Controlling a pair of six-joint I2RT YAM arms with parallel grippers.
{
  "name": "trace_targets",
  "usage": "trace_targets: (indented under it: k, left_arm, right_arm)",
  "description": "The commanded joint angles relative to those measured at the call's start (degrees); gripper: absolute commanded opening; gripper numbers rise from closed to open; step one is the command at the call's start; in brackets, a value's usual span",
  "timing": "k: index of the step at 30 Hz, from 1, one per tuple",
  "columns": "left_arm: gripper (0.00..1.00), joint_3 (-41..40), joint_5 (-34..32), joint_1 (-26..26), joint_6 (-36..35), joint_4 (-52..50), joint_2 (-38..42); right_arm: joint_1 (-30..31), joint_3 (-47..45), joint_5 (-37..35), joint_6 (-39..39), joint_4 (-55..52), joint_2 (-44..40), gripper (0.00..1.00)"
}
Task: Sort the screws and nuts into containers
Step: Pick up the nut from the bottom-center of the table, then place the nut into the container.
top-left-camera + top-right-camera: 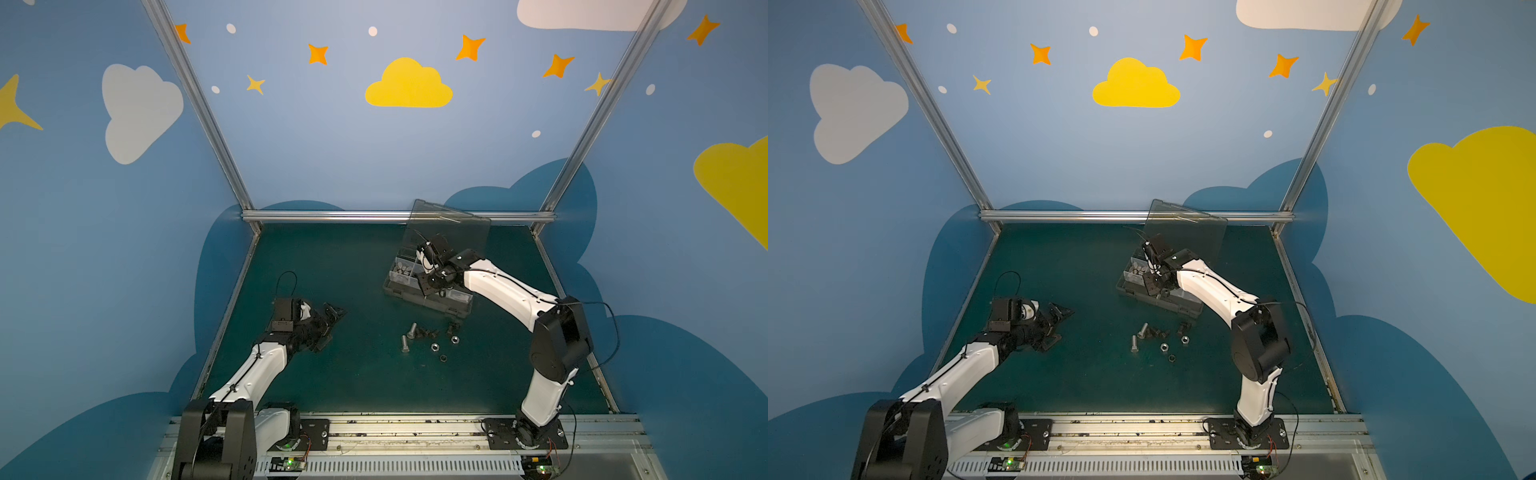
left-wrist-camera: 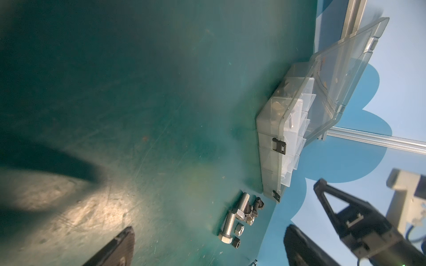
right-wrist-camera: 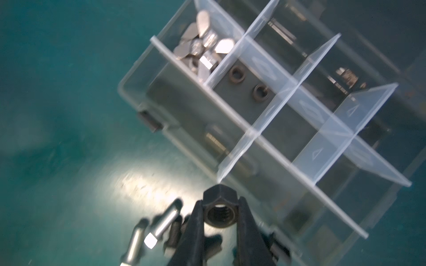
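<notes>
Right, my right end effector (image 3: pixel 220 202) is clamped on a black nut (image 3: pixel 219 195), low in the middle of the wrist frame. Its flats are pinched between the two fingers, so the hole faces the camera. In both top views it hangs over the near edge of the clear box (image 1: pixel 395 291), right of centre. The lid (image 1: pixel 451 232) stands open at the back, which leaves the compartments free from above.

I judge this nut belongs in the compartment holding two black nuts (image 3: pixel 237 74). That one is just beside the compartment heaped with silver winged pieces (image 3: pixel 202 48), in the upper middle of the wrist frame.

The rest lies close together on the green surface (image 1: pixel 332 270), below the box in the picture: two silver bolts (image 1: pixel 409 338), short black screws (image 1: pixel 424 331) and a few loose nuts (image 1: pixel 435 346).

My left end effector (image 1: pixel 330 326) sits at the left with its fingers wide apart and empty. It is well apart from the pile, so the arms do not crowd.
</notes>
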State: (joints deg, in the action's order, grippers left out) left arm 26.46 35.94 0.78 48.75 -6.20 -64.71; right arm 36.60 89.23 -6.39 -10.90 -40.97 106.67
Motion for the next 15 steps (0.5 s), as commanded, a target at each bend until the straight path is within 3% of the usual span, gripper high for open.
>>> trace_targets:
  k: [1, 15]
  left_arm:
    - [1.00, 1.5, 0.6, 0.2, 0.1, 0.1, 0.4]
    - [1.00, 2.7, 0.8, 0.4, 0.1, -0.2, -0.1]
  right_arm:
    - [-1.4, 4.6, 0.2, 1.8, -1.6, 4.0, 0.04]
    - [-3.6, 19.1, -0.3, 2.5, -4.7, 17.0, 0.06]
